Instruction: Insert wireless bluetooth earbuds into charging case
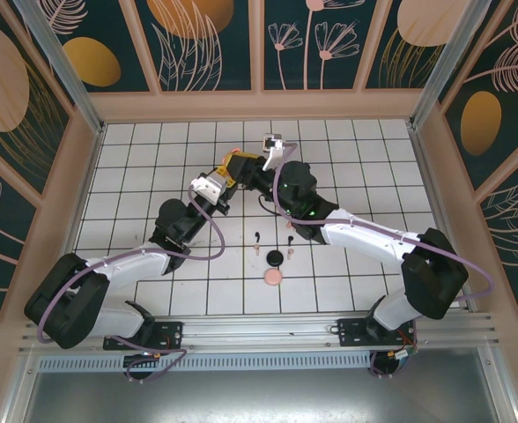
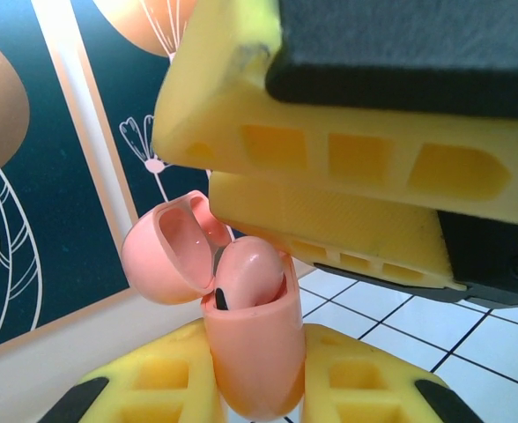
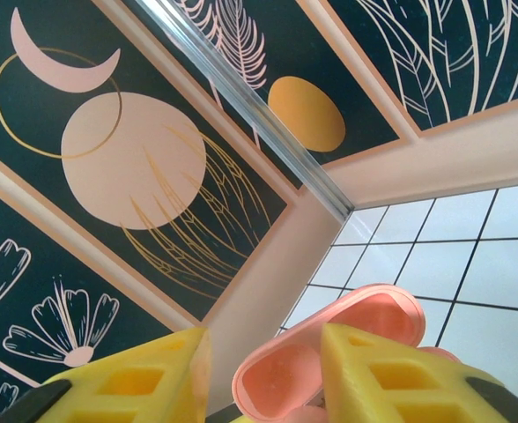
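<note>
My left gripper (image 2: 259, 374) is shut on a pink charging case (image 2: 255, 352), held upright with its lid (image 2: 158, 256) swung open. A pink earbud (image 2: 252, 275) sits in the case's mouth. The yellow fingers (image 2: 347, 159) of my right gripper hang just above the case. In the right wrist view my right gripper (image 3: 263, 374) stands open, and the open pink lid (image 3: 369, 319) lies behind the gap, partly covered by the right finger. Both grippers meet at the table's middle back (image 1: 235, 169). Loose earbuds lie on the tiles: a black one (image 1: 257, 236) and a pinkish one (image 1: 257, 249).
More small buds (image 1: 289, 240) lie right of centre. A round black case (image 1: 275, 256) and a round peach case (image 1: 273, 278) sit on the white tiled floor (image 1: 136, 176). Patterned walls and a beige rim (image 1: 259, 106) close in the table.
</note>
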{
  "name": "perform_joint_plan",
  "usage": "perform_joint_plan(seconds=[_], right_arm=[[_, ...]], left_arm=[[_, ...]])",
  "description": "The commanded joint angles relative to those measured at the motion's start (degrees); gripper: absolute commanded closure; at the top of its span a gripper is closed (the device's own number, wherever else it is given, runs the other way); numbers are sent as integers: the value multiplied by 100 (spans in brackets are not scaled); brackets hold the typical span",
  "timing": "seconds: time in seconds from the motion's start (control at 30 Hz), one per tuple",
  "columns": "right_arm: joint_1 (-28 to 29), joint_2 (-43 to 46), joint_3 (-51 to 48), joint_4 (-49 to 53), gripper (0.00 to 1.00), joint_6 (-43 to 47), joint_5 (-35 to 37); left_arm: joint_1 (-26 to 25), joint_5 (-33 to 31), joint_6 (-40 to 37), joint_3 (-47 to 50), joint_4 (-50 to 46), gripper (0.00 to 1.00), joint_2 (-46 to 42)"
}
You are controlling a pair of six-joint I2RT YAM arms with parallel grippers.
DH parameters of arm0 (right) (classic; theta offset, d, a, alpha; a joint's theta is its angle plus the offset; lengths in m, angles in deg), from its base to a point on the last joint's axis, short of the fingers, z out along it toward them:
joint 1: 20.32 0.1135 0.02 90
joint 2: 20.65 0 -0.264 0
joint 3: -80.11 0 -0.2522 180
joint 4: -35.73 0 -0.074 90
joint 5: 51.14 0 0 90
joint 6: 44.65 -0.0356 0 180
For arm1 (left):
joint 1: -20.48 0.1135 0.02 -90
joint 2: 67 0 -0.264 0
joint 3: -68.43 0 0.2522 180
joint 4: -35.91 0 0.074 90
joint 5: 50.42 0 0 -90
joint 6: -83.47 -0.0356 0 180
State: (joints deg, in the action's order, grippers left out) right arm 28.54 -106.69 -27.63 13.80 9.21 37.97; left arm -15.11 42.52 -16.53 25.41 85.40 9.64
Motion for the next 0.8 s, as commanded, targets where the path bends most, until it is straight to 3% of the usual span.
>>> perform_joint_plan(seconds=[0.0,0.3,0.57,0.77], right_arm=[[1,11,115,363,57,1,81],[-8,1010,485,1276,43,135,-3],[-466,2154,225,3452,41,129,594],[-1061,1983,156,5181,41,210,642]], left_arm=[[-108,315,156,-274,525,100,-282],[-110,164,190,43,707,100,-389],[-110,87,130,288,433,100,-830],[-108,-37,97,402,140,100,-1138]])
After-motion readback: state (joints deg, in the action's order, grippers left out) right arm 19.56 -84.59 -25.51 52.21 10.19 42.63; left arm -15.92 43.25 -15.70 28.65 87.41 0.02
